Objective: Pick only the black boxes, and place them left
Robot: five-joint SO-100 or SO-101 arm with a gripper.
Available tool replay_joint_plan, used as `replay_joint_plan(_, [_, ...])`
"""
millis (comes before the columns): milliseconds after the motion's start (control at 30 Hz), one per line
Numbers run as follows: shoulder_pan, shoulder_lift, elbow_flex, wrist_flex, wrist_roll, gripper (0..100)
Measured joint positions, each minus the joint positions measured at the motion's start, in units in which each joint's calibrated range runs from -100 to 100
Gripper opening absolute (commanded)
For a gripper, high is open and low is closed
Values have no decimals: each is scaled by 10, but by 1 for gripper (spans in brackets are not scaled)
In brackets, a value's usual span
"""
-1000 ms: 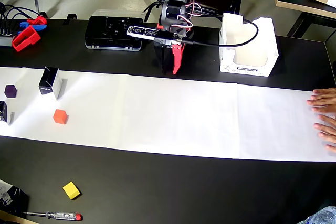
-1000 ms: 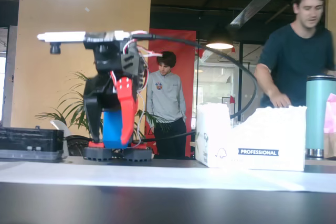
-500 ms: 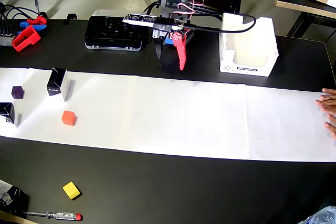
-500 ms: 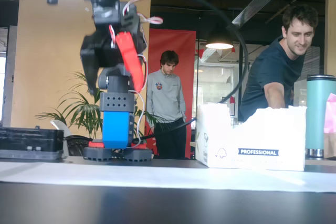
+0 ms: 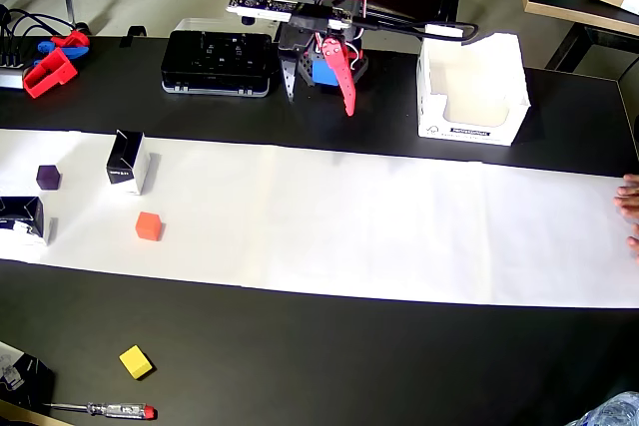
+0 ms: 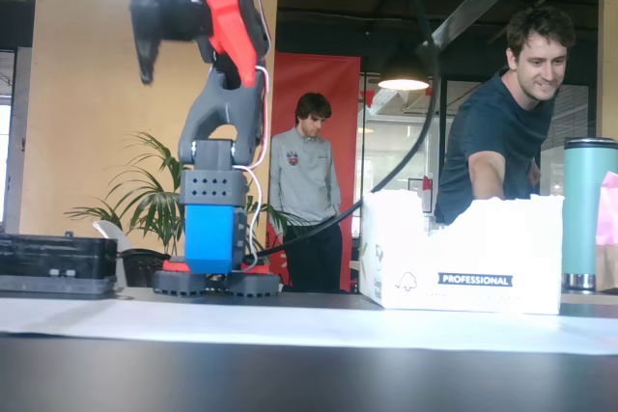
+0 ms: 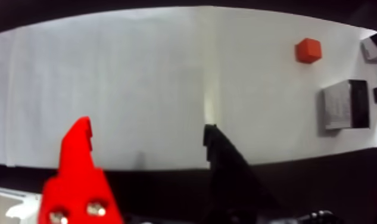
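Observation:
One black box point(image 5: 128, 162) stands on the white paper strip point(image 5: 379, 226) at the left in the overhead view. A second black box point(image 5: 22, 218) lies at the strip's left edge. In the wrist view the first box point(image 7: 345, 104) shows at the right, and the second point(image 7: 375, 46) is cut by the right edge. My gripper point(image 5: 319, 105) is open and empty, raised near the arm's base at the back, far from both boxes. Its red finger point(image 7: 77, 155) and black finger point(image 7: 221, 156) stand wide apart. In the fixed view the gripper point(image 6: 193, 69) hangs high; no black box shows there.
A purple cube point(image 5: 48, 177) and an orange cube point(image 5: 149, 225) sit near the boxes; a yellow cube point(image 5: 135, 361) and a screwdriver point(image 5: 100, 410) lie at the front left. A flat black device point(image 5: 220, 62) and a white carton point(image 5: 469, 87) flank the arm. A person's hand point(image 5: 629, 212) rests at the right edge.

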Motion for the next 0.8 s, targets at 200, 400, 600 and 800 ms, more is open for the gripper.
replay_joint_plan(200, [39,88,-172,71,23,40])
replay_joint_plan(400, [76,153,-261,74,50,50])
replay_joint_plan(600, [139,186,-288,74,101,50])
replay_joint_plan(800, [216,235,-327,74,162,50])
